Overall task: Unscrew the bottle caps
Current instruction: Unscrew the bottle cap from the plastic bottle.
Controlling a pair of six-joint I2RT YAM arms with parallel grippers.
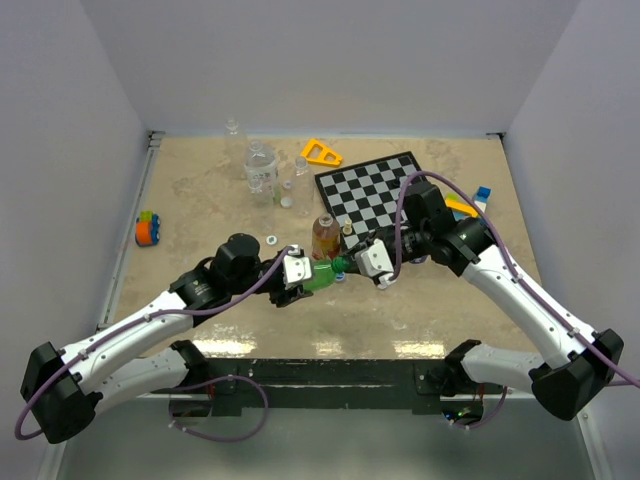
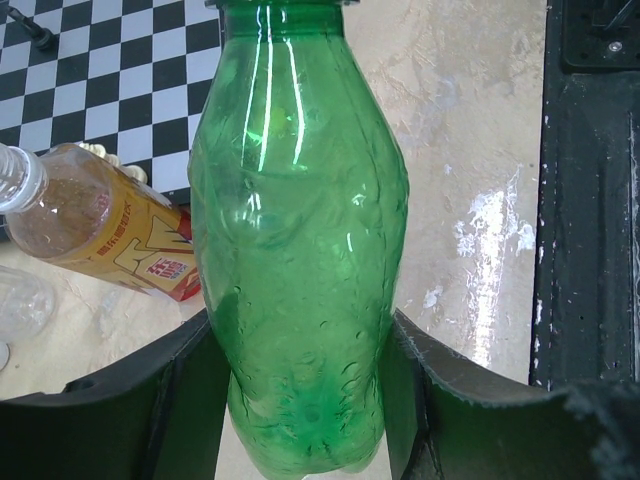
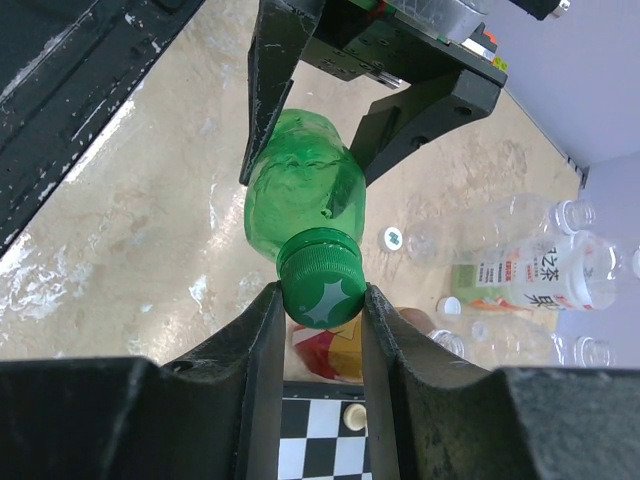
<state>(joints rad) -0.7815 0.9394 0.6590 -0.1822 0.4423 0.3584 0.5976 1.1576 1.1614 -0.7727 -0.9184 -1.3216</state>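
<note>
A green bottle [image 1: 322,275] lies tilted above the table between my two grippers. My left gripper [image 1: 298,279] is shut on its lower body [image 2: 300,250], one finger pressed against each side [image 2: 305,390]. The green cap [image 3: 322,285] sits on the bottle's neck. My right gripper [image 3: 322,300] is shut on that cap, its fingers tight against the ribbed rim; in the top view it [image 1: 347,265] meets the bottle's right end. An amber bottle [image 1: 323,235] with no cap stands just behind. A clear labelled bottle [image 1: 261,168] stands further back.
A chessboard [image 1: 375,190] lies at back right with a small piece on it. Loose white caps [image 1: 272,240] rest near the bottles. An orange triangle [image 1: 320,152], a toy [image 1: 148,228] at the left and blue-yellow blocks [image 1: 470,205] lie around.
</note>
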